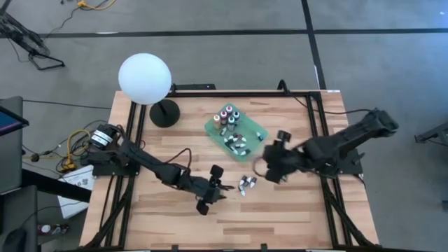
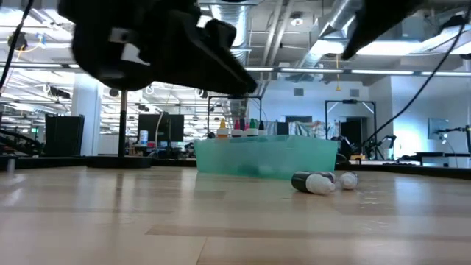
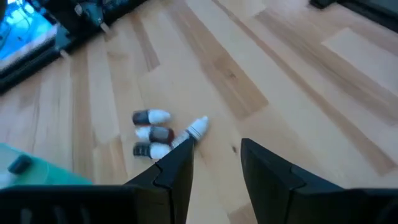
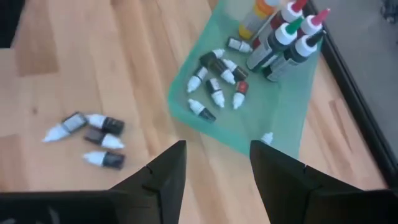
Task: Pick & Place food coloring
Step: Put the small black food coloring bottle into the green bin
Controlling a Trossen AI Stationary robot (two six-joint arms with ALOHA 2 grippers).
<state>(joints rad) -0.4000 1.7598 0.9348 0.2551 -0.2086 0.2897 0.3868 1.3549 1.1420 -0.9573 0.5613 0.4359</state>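
Bottles of food coloring lie in two groups on the wooden tabletop [image 1: 168,217]. Four small dark bottles [image 1: 246,184] with white caps lie on their sides on bare wood, just beside the near edge of the green tray [image 1: 213,127]. In the tray, several taller bottles [image 1: 227,115] stand upright at the far end, with red, green and white caps, and a scatter of small bottles [image 1: 236,142] lies flat toward the middle.

Left hand [image 1: 222,187] hovers above the tabletop close to the four loose bottles, its fingers [image 3: 177,168] apart and holding nothing. Right hand [image 1: 269,171] hangs over the tabletop just beside the tray's near right corner, its fingers [image 4: 165,171] also spread and empty, the loose bottles off to one side

A white globe lamp [image 1: 145,79] on a dark base stands at the far left of the tabletop
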